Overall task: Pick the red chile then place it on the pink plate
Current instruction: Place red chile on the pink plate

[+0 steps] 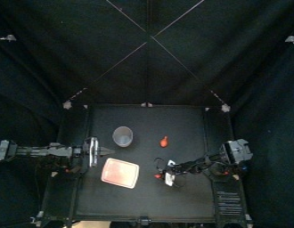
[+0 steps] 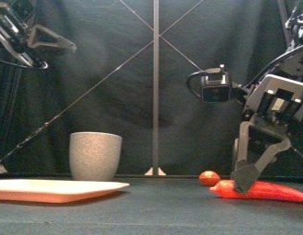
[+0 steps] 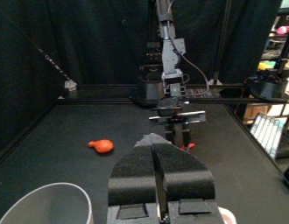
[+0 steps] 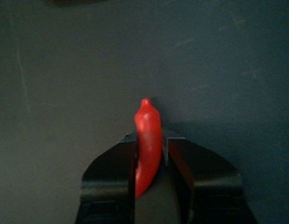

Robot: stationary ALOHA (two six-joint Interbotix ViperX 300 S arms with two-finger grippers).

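Observation:
The red chile [image 2: 274, 191] lies on the table at the right, and it also shows between my right jaws as the chile [image 4: 147, 140]. My right gripper [image 2: 247, 180] reaches down onto it, jaws pressed against both of its sides. From above, the chile [image 1: 159, 175] lies just right of the pink plate [image 1: 119, 172], under the right gripper [image 1: 167, 168]. The plate [image 2: 56, 189] is flat and bare. My left gripper [image 3: 160, 149] is shut on nothing and hovers left of the plate, by the grey cup.
A tall grey speckled cup [image 1: 123, 135] stands behind the plate, seen also as the cup [image 2: 95, 154]. A small round red toy [image 1: 164, 141] lies right of the cup, behind the chile; the same toy [image 2: 209, 178] sits beside the right gripper.

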